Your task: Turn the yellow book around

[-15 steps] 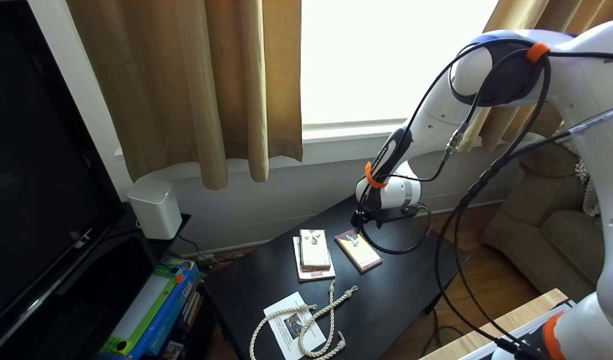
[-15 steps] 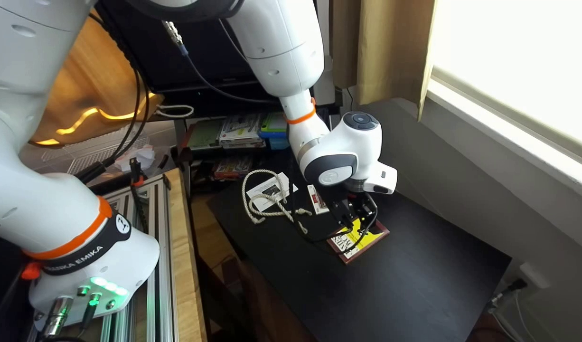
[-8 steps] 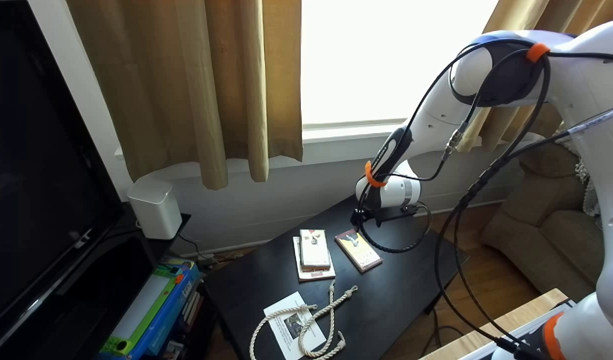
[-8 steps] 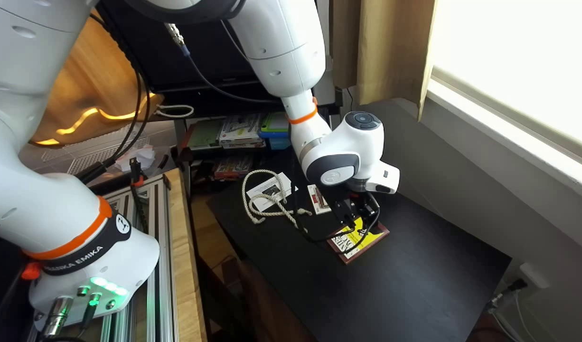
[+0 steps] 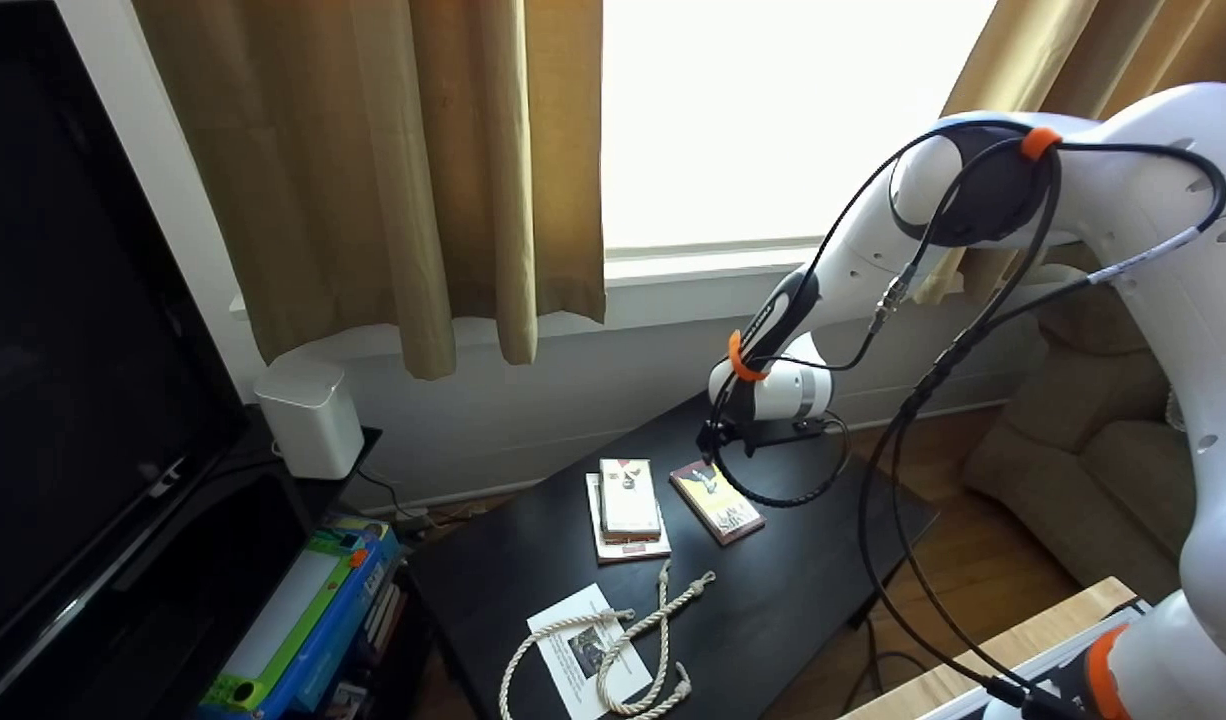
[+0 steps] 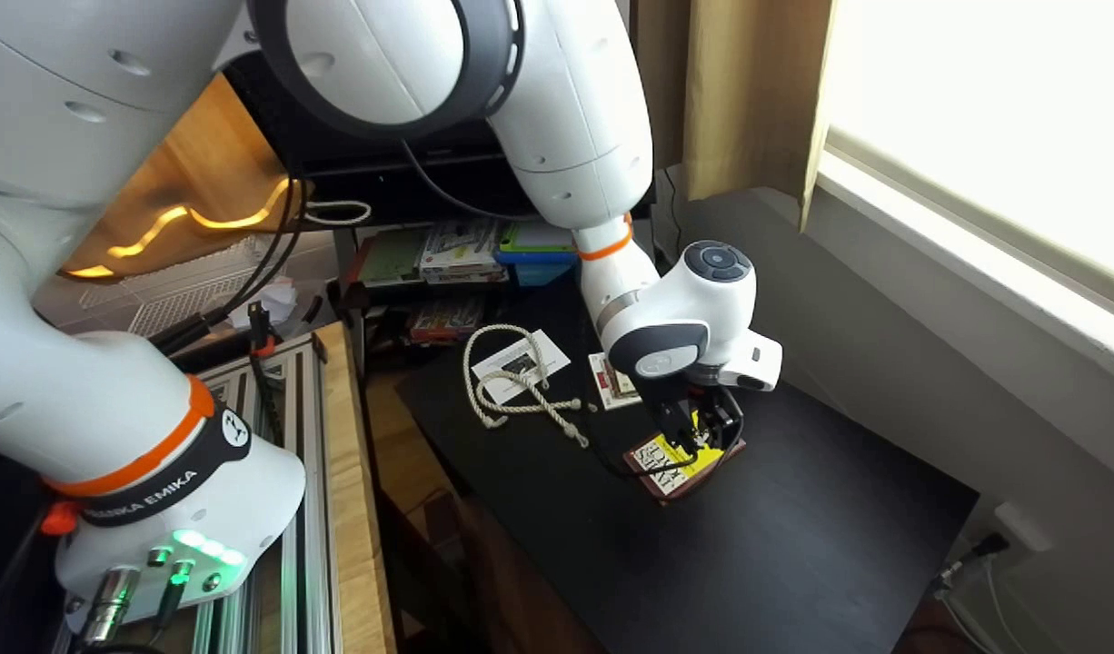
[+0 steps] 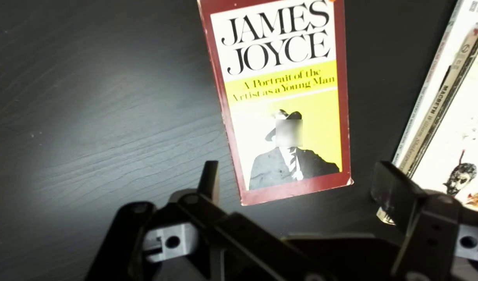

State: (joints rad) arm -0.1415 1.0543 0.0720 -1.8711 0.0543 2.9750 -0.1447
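Note:
The yellow book [image 7: 282,97] is a paperback with a yellow and white cover, a dark red border and the author's name "James Joyce". It lies flat, face up, on the black table and shows in both exterior views [image 5: 718,505] [image 6: 659,456]. My gripper [image 7: 297,171] is open and empty, pointing down over the book's picture end. In the wrist view one finger [image 7: 209,177] stands off the book's left edge and the other off its right edge; neither touches it. In an exterior view my gripper [image 6: 702,438] hides part of the cover. The gripper's exact height above the table is unclear.
A stack of pale books [image 5: 629,500] lies close beside the yellow book, near the right finger in the wrist view [image 7: 453,136]. A white sheet [image 6: 552,349] with a rope [image 6: 521,411] lies farther along the table. A wall and window sill [image 6: 939,236] stand behind.
The arm has come lower, and in an exterior view the hand has shifted down and slightly right over the book. The book and the other objects have not moved.

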